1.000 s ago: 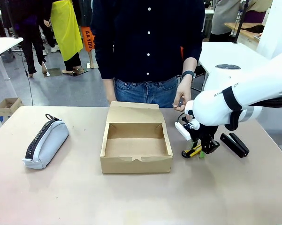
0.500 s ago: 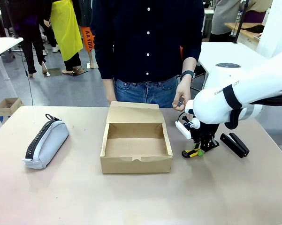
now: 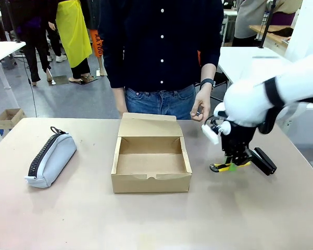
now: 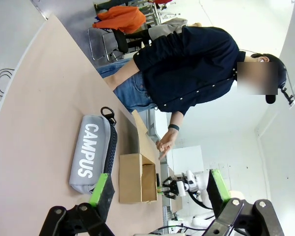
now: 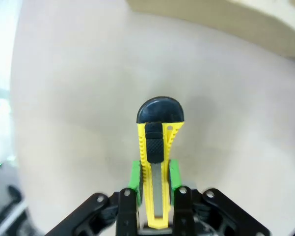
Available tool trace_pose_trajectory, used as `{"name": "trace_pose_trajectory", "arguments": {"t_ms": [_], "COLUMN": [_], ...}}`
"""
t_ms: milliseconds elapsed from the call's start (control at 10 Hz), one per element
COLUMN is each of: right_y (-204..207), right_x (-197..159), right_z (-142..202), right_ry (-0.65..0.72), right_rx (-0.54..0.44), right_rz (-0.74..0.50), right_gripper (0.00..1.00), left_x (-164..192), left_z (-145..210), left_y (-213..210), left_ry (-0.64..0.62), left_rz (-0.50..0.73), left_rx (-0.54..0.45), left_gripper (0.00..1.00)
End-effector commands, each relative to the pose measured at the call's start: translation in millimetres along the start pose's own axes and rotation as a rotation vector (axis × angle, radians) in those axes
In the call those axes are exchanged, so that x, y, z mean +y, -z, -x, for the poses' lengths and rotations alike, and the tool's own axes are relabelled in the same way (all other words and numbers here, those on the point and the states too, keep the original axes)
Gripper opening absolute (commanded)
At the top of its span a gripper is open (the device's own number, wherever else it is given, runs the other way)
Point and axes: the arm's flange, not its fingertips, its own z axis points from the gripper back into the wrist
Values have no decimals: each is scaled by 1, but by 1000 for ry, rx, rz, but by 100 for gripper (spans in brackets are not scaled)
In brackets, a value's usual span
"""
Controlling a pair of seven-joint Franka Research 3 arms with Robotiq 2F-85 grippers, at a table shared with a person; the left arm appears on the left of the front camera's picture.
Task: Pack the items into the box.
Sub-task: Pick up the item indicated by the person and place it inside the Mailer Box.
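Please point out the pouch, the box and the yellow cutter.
pouch (image 3: 57, 155): front view, grey fabric side.
box (image 3: 151, 183): front view, front wall.
yellow cutter (image 5: 154, 143): right wrist view, black slider.

Open-topped box (image 3: 151, 183) before me, raised flap (image 3: 148, 125) walling its far side, person's hand (image 3: 200, 110) near the far right corner, stapler (image 3: 264, 161) just beside my right gripper (image 3: 230, 165), bare table (image 3: 94, 219) between box and pouch (image 3: 52, 159).

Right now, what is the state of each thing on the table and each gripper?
box, open, lid up, empty.
pouch, zipped shut, lying untouched.
stapler, closed, lying flat.
utility knife, clamped in the right gripper.
right gripper, shut on the utility knife.
left gripper, open, holding nothing.
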Motion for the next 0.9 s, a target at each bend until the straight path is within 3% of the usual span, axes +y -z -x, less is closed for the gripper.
{"name": "trace_pose_trajectory", "arguments": {"t_ms": [0,300,500,600,800], "right_y": [-51,-90,-98,-102,-102], "right_x": [50,104,119,105,105], "right_z": [1,10,29,18,18], "right_ry": [154,351,435,332,332], "right_rx": [-88,-157,-210,-154,-154], "right_rz": [24,92,146,86,86], "right_gripper": [0,0,0,0,0], "left_x": [-2,-2,-2,-2,-2], "left_z": [2,2,2,2,2], "left_y": [3,3,3,3,3], "left_ry": [23,23,23,23,23], "left_rz": [25,25,25,25,25], "left_rx": [-15,-15,-15,-15,-15], "left_gripper": [100,100,100,100,100]}}
